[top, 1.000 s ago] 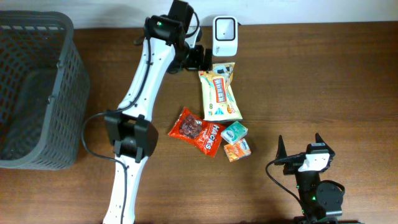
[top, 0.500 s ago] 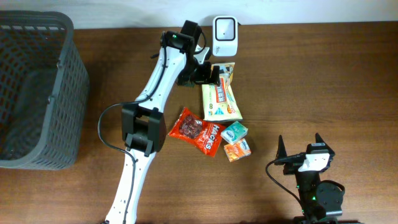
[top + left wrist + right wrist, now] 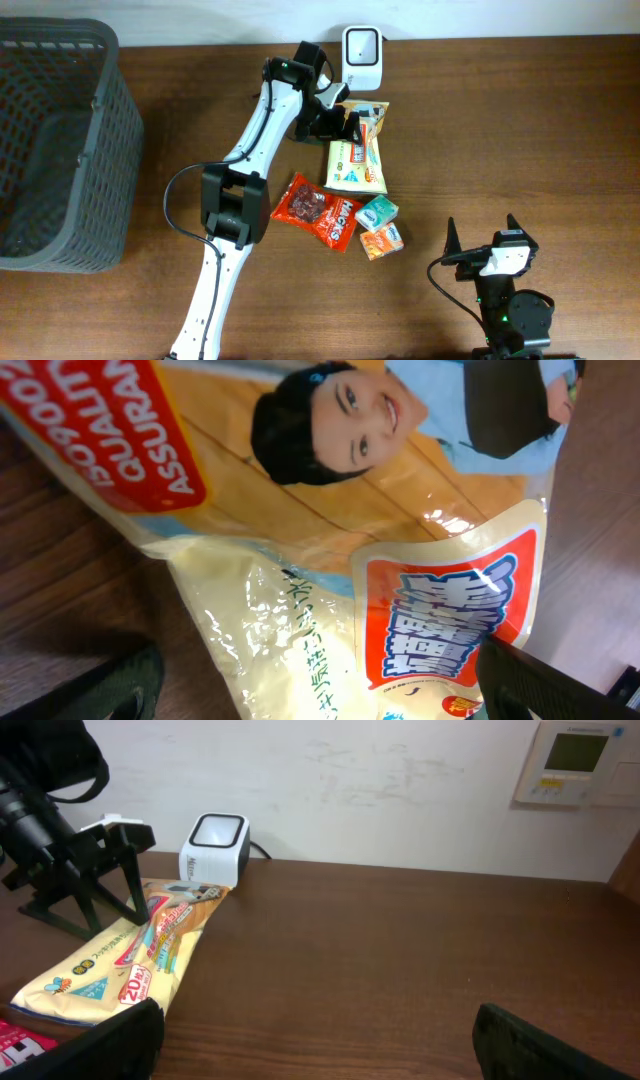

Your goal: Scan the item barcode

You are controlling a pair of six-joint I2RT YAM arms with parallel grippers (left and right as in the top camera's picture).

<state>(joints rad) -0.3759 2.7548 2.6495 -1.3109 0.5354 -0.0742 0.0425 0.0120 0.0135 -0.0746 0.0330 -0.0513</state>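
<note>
Snack packet [image 3: 357, 160] is lying flat on the table [image 3: 520, 120], its top end right under the left gripper [image 3: 345, 118], whose jaws are spread wide and holding nothing. Just beyond that end stands the barcode scanner [image 3: 361, 58]. My worry: that's glossy film lying flat, so the jaws could skid off or pinch only a corner and the bag flops. It's tight by the scanner too, so a bump seems possible. Right gripper [image 3: 490, 240] sits wide open, well apart.
</note>
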